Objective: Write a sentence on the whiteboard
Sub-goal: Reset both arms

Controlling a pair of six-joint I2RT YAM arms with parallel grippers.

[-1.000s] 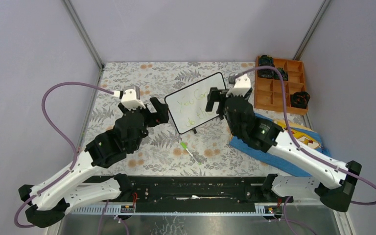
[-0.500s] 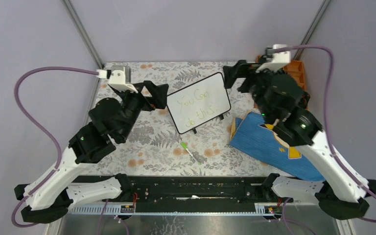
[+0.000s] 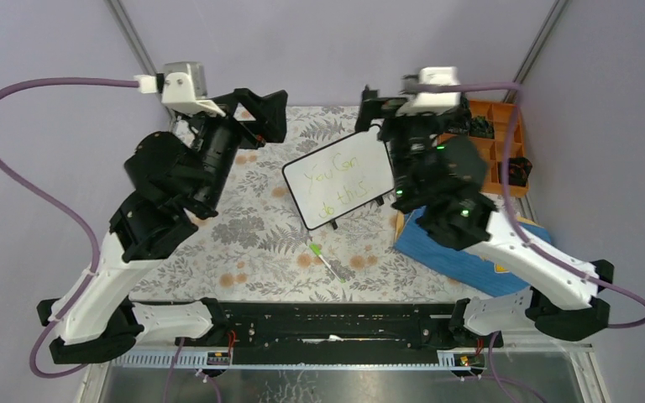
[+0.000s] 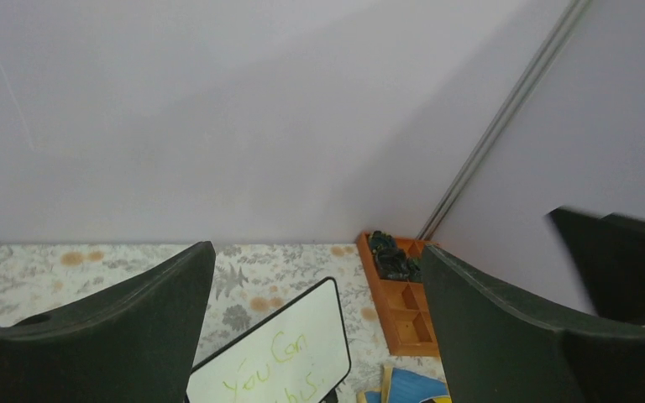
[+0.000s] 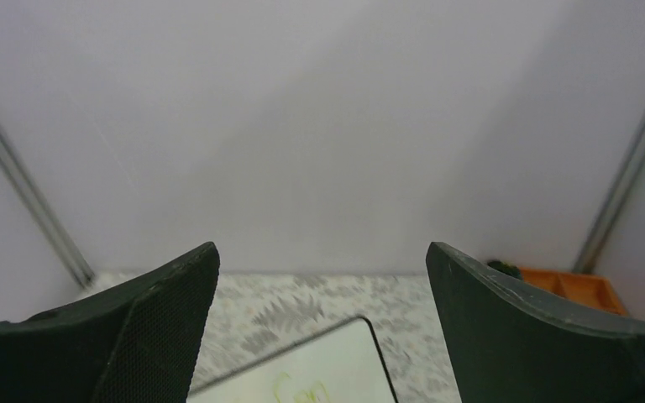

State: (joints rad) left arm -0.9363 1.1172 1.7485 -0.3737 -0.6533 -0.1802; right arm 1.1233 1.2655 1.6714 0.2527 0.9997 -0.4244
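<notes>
We see the whiteboard (image 3: 340,175) lying tilted on the table (image 3: 243,235), a little right of centre and toward the far edge. The sentence (image 3: 333,180), "You Can do this", is on it in thin green handwriting over two lines. The left gripper (image 3: 270,113) hangs high over the far-left corner, and the right gripper (image 3: 376,109) hangs high above the board's far end. Both have their fingers spread wide and hold nothing. We judge the writing finished, so what remains is to bring the arms away. They should stay high and come back along the left and right edges, never across the wet ink or the board's feet. A green marker (image 3: 322,259) lies near the near edge. A wooden tray (image 3: 504,143) fills the far-right corner, and a blue pad (image 3: 445,243) sits under the right arm, so both crowd its way back.
</notes>
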